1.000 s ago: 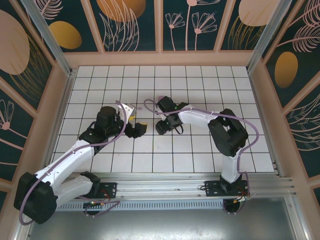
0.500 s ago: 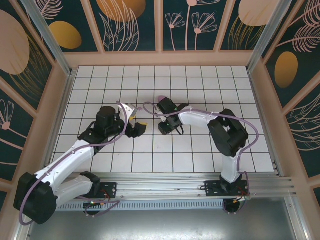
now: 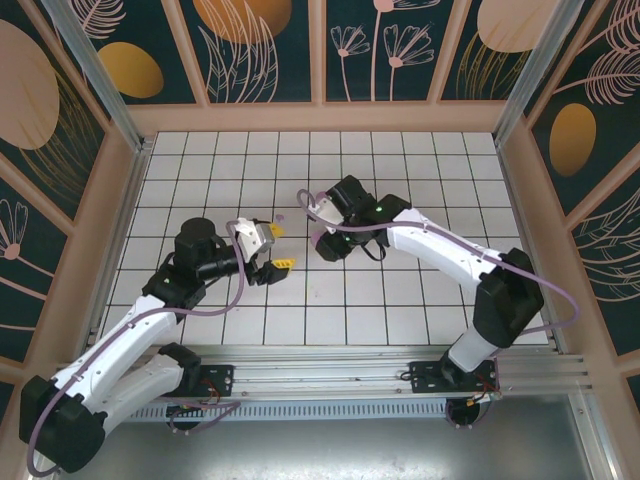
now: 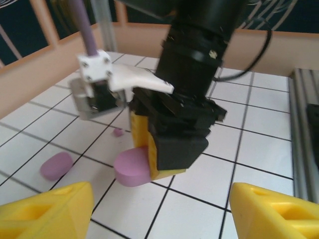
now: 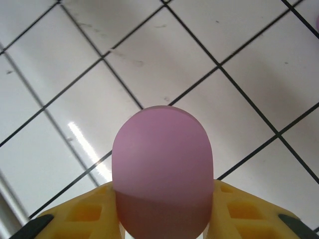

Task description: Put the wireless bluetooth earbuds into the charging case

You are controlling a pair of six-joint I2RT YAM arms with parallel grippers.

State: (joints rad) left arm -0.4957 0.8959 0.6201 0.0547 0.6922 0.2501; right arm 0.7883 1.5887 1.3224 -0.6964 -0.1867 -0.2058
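Nearest the arms' bases, the left claw [image 4: 160, 199] stands open with nothing between its yellow fingers. It is aimed at the case [image 5: 162, 169] from just in front of it.

The right claw [image 4: 167, 149] is clamped on that case, a pink-purple oval. It grips the rear end, so the rounded front pokes out well above the tiled floor [image 4: 259, 124], not touching it. The hold covers little of a smooth, rounded shell, so the case could swivel or squirt out if the left claw bumps its free end. The two claws sit close together, and a slightly misjudged reach would knock finger against finger.

Near the case, at the left of the left wrist view, a second oval [image 4: 56, 165] lies on the floor, easy to mistake for the target or sweep aside. Just beyond the case rests one earbud [image 4: 118, 132], tiny and loose, and the wide fingers may pinch it badly or flick it away. I cannot tell whether the case is open to take it.
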